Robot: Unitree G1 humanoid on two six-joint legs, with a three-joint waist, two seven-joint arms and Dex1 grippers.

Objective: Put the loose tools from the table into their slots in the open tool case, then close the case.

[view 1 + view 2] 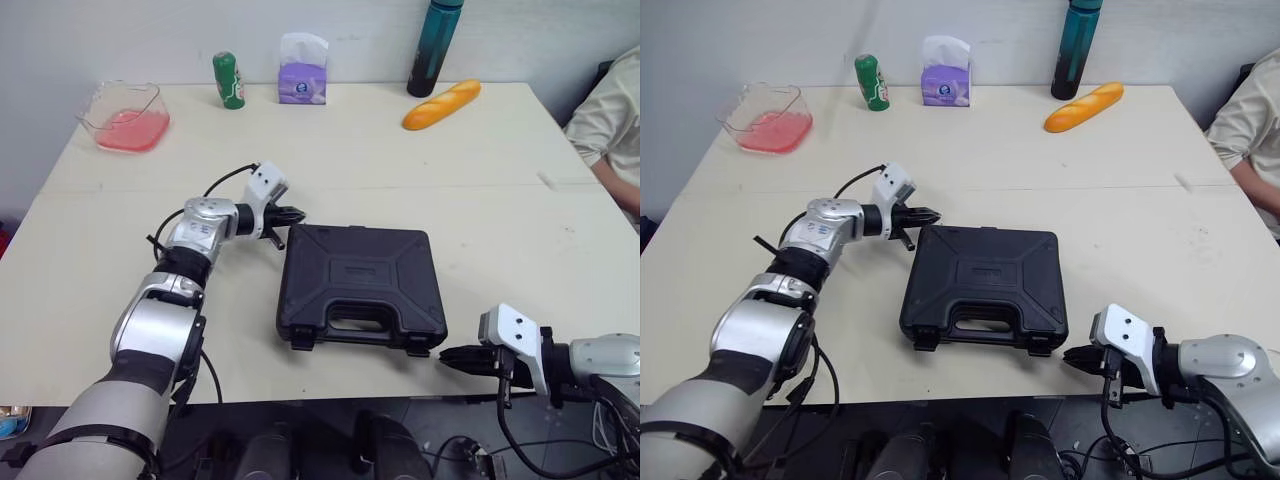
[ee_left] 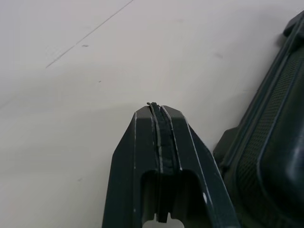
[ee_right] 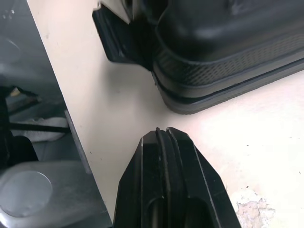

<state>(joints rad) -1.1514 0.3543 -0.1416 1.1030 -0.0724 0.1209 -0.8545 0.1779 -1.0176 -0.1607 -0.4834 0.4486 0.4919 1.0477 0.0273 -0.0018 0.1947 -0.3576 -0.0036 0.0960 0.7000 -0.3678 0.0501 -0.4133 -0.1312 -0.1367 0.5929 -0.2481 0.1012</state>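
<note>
Two claws, both clenched on nothing: left gripper [image 1: 296,213] just beside the far left corner of the case [image 1: 360,285], right gripper [image 1: 447,356] at the table's [image 1: 480,180] front edge, near the case's front right corner. Case shut, flat, near the front edge. Along the far edge: bowl [image 1: 127,117], can [image 1: 229,80], tissues [image 1: 302,70], bottle [image 1: 435,48], bread [image 1: 441,105]. At the right edge, a person's sleeve [image 1: 612,110].

Well beyond the left gripper [image 1: 295,213], a purple tissue pack [image 1: 302,70] stands almost straight ahead at the far edge of the table [image 1: 400,150]. A green can [image 1: 229,80] is just to the pack's left. A clear tub of pink stuff [image 1: 125,118] sits further left. Far ahead of the right gripper [image 1: 450,355] stand a teal bottle [image 1: 436,48] and a bread loaf [image 1: 441,104]. A person's sleeve [image 1: 610,105] shows beyond it to the right.
</note>
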